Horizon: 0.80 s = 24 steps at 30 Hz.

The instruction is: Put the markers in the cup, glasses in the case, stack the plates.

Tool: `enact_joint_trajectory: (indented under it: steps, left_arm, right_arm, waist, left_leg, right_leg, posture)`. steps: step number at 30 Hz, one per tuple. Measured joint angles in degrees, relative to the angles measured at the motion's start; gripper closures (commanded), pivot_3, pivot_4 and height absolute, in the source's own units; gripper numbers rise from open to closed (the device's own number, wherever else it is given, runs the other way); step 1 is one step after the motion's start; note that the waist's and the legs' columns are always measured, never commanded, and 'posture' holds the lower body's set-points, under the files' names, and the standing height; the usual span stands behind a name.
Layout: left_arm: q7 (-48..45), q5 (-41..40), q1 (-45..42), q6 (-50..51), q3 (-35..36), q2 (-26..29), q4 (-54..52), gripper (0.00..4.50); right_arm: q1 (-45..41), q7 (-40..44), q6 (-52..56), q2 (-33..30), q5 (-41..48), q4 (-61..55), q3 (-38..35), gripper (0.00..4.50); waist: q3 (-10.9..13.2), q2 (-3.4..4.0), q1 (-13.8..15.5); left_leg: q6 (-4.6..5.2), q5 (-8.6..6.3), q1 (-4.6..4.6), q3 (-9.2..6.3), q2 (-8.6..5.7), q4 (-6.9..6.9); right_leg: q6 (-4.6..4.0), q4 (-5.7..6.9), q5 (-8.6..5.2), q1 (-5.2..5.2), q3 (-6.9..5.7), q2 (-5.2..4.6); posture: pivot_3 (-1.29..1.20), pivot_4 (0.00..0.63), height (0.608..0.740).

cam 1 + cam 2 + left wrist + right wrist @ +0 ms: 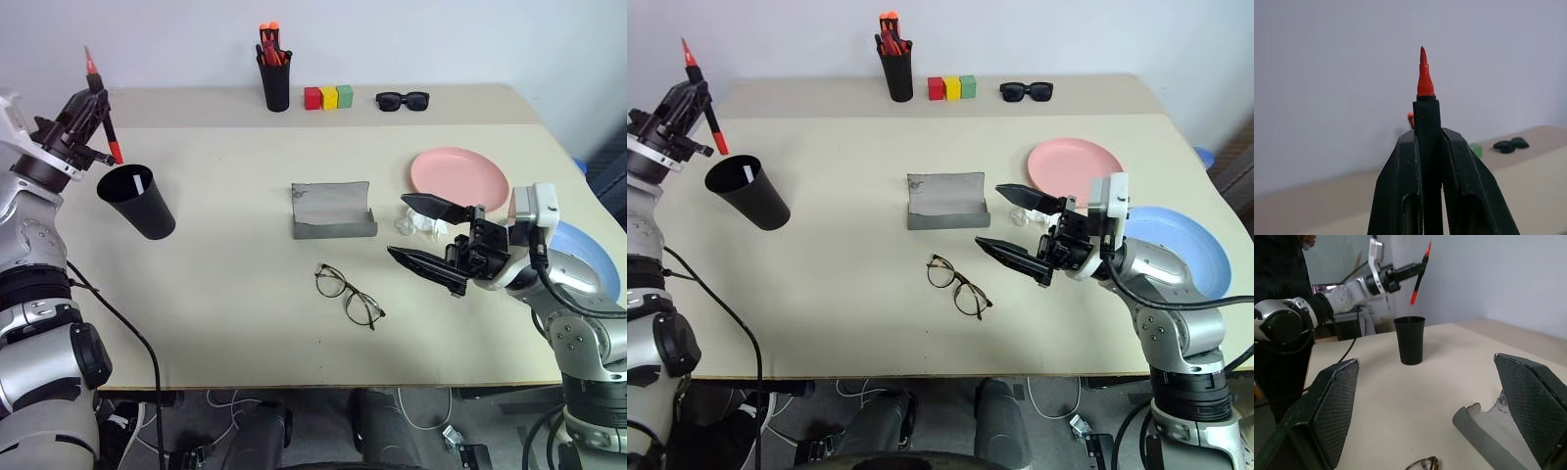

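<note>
Beige table (245, 323) is hosting the action: left gripper (95, 110) is clamping the marker (102, 106) nearly upright, cup (137, 201) sitting just below its jaws. Right gripper (431, 235) is gaping wide, holding nothing, glasses (348, 295) lying just beyond its fingertips.

I see a beige tabletop (245, 294): cup (138, 201) at nine o'clock, open case (333, 211) and glasses (349, 295) central, pink plate (458, 174) and blue plate (1176, 245) at three, pen holder (275, 83), blocks (328, 96), sunglasses (403, 100) at twelve.
</note>
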Motion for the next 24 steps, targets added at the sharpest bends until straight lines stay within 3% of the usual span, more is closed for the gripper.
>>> enact_joint_trajectory:
  steps: [11, 12, 19, 20, 24]
  left_arm:
    - [2.4, 1.02, 1.65, -5.23, 0.87, -0.45, 2.84, 4.46]
    - [2.47, 1.01, 2.26, -5.26, 0.9, -0.79, 2.73, 3.53]
    - [1.83, 0.32, 3.77, -4.97, 0.9, -2.88, 0.68, 0.28]
    - [1.83, 0.27, 3.77, -4.97, 0.9, -2.88, 0.45, 0.06]
    - [1.18, -0.48, 4.27, -2.87, 0.87, -2.96, -2.33, 0.06]
  right_arm:
    - [-0.17, 1.25, -0.36, -0.4, -0.79, 1.4, -0.19, 0.0]
    - [-0.27, 0.92, -0.2, -0.45, -0.78, 1.4, -0.22, 0.0]
    - [-2.42, 0.08, 0.88, -0.59, -0.78, 1.29, -0.2, 0.0]
    - [-2.43, 0.16, 0.88, -0.6, -0.78, 1.31, -0.2, 0.0]
    - [-2.14, 1.48, 0.49, -0.65, -0.98, 2.38, -0.32, 0.0]
  waist:
    - [0.0, 0.0, -0.08]
    - [0.0, 0.01, -0.1]
    - [0.0, 0.0, 0.02]
    - [0.0, 0.0, 0.03]
    - [0.0, 0.0, 0.0]
  left_leg:
    - [0.0, 0.0, 0.03, 0.01, 0.0, -0.02]
    - [0.0, 0.0, 0.03, 0.01, 0.0, -0.02]
    - [0.0, 0.0, 0.01, 0.0, 0.0, -0.01]
    - [0.0, 0.0, 0.01, 0.0, 0.0, -0.01]
    - [0.0, 0.0, 0.01, 0.0, 0.0, -0.01]
  right_leg:
    - [0.0, 0.0, 0.0, 0.0, 0.01, 0.0]
    - [0.0, 0.0, 0.0, 0.0, 0.01, 0.0]
    - [0.0, 0.0, 0.0, 0.0, 0.01, 0.0]
    - [0.0, 0.0, 0.0, 0.0, 0.0, 0.0]
    - [0.0, 0.0, 0.0, 0.0, 0.01, 0.0]
  posture:
    - [0.0, 0.15, 0.74]
    - [0.0, 0.15, 0.74]
    - [0.0, 0.15, 0.74]
    - [0.0, 0.15, 0.74]
    - [0.0, 0.15, 0.74]
